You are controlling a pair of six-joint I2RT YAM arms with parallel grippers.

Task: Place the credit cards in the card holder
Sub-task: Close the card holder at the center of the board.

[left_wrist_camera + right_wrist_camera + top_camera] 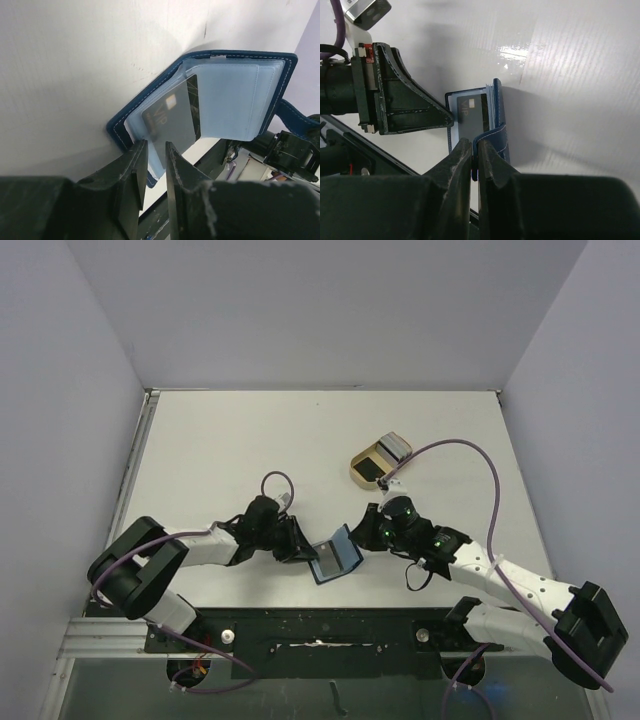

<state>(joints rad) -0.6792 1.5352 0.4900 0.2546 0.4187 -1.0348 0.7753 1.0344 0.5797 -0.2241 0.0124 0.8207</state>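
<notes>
Next to the slightly open left hand (156, 150), the right hand (475, 147), nearly closed, pinches one open navy-blue bifold card holder (335, 553) containing one black rectangular card (172, 117).

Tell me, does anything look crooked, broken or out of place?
Nothing looks broken or spilled. The only odd sight: the card holder is not lying shut but spread open between the left gripper and right gripper, only the right one pinching an edge, with a black card apparently partly slid into its pocket.
</notes>
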